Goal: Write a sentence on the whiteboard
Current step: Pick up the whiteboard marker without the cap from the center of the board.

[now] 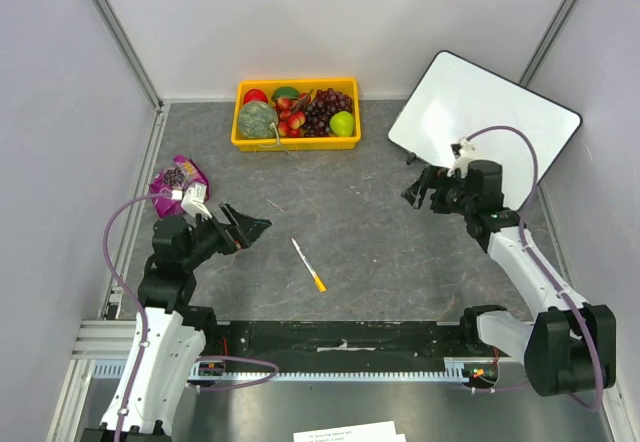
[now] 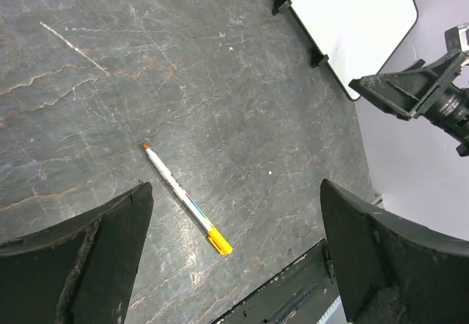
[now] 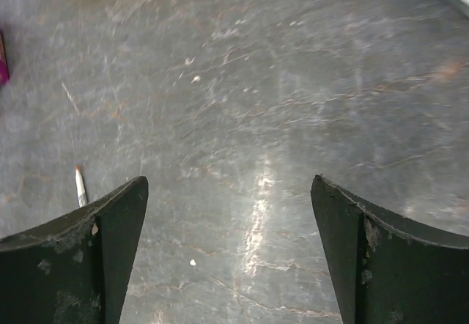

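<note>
Lying mid-frame on the grey table (image 1: 380, 252), the marker (image 1: 308, 265) sits between the left gripper (image 1: 252, 234) and right gripper (image 1: 412, 190), both spread wide and empty, whiteboard (image 1: 485, 107) at upper right.

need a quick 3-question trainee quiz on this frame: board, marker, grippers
1. True or false: the whiteboard already carries writing.
2. Where does the marker lie? A) in a gripper B) on the table between the arms C) on the whiteboard
3. Fill in: the left gripper and right gripper both stand ____.
Key: 1 false; 2 B; 3 open.
</note>
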Available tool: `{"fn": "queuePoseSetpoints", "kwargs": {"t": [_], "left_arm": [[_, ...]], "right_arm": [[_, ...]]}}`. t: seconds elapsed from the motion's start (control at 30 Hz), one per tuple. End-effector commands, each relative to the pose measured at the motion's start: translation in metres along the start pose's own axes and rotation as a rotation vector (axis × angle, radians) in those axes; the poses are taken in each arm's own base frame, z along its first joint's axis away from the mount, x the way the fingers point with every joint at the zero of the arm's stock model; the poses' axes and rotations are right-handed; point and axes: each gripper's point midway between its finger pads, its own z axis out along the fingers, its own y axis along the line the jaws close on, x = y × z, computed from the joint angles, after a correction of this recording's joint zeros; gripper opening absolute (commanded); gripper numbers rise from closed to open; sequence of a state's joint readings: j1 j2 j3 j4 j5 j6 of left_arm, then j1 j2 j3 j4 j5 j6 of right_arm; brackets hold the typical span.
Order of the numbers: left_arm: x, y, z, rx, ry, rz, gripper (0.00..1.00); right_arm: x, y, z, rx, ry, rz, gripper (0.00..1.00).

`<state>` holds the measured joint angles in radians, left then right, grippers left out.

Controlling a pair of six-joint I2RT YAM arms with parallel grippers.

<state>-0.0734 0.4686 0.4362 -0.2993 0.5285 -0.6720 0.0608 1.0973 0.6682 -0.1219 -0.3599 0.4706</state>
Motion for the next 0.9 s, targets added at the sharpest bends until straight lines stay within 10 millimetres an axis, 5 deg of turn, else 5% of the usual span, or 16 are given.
{"fn": "queuePoseSetpoints", "kwargs": {"t": [0.0,0.13,0.33,0.87], "left_arm": [[-0.001,0.001,-0.001,-0.031,0.023,-0.029,1.0],[0.012,0.011,0.002,-0.063,0.088,-0.07,0.99],[0.069,0.03,0.021,-0.106,0.343,-0.251,0.88],[0.196,0.017,0.071,-0.25,0.692,-0.247,0.84]], "right_arm": [[0.028,0.025,0.011,-0.032,0.076,-0.117,0.98],[0.055,0.053,0.022,-0.084,0.153,-0.177,0.98],[0.072,0.073,0.036,-0.129,0.205,-0.209,0.98],[0.099,0.059,0.047,-0.092,0.285,-0.225,0.98]]}}
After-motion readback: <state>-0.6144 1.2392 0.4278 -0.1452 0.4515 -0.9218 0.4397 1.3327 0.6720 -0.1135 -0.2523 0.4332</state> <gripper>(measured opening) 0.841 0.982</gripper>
